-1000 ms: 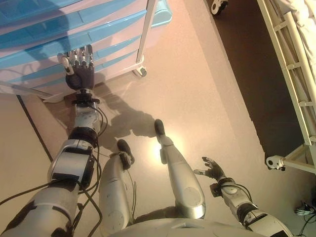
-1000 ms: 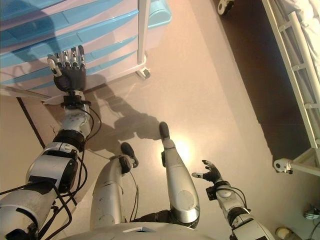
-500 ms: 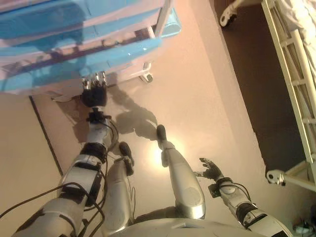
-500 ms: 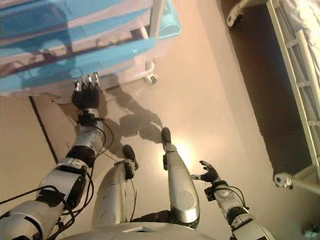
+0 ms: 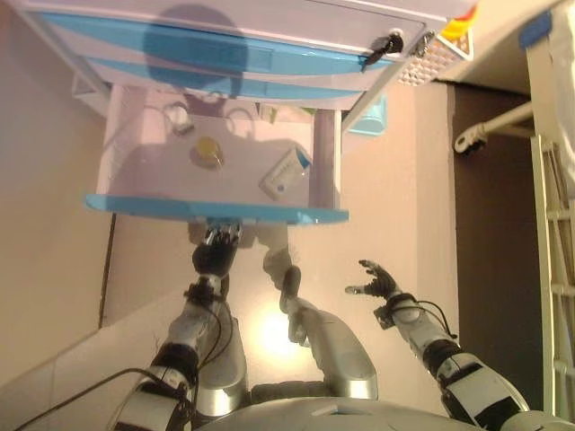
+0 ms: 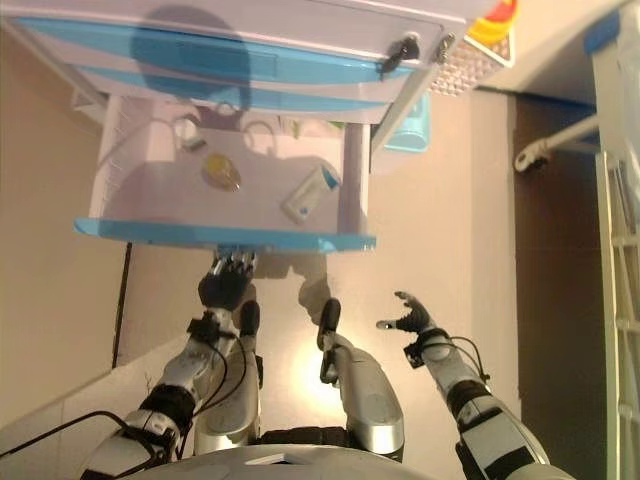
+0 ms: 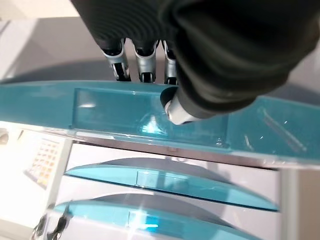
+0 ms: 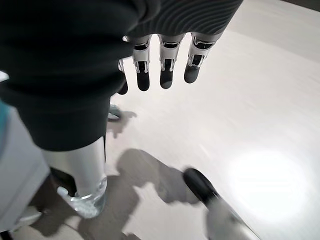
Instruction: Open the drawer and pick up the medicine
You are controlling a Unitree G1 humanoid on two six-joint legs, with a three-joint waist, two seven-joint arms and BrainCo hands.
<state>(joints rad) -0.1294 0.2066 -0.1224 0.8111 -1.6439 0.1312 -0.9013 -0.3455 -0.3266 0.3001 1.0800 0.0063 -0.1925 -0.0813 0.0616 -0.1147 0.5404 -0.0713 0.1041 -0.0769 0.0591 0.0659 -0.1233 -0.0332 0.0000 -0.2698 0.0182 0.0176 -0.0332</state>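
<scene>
A hospital or care room: a white wheeled cart of blue-fronted plastic drawers [image 5: 216, 211] stands near a white railed metal bed frame [image 5: 550, 224] on castors.

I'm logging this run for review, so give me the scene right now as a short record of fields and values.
drawer: pulled out, blue front edge toward the robot
drawer contents: a white box with a blue end, lying flat; a small round yellowish item
left hand: at the drawer's front, fingers hooked under the blue front
right hand: off to the side over the floor, fingers spread, holding nothing
drawers above: closed
medicine: not picked up yet
</scene>
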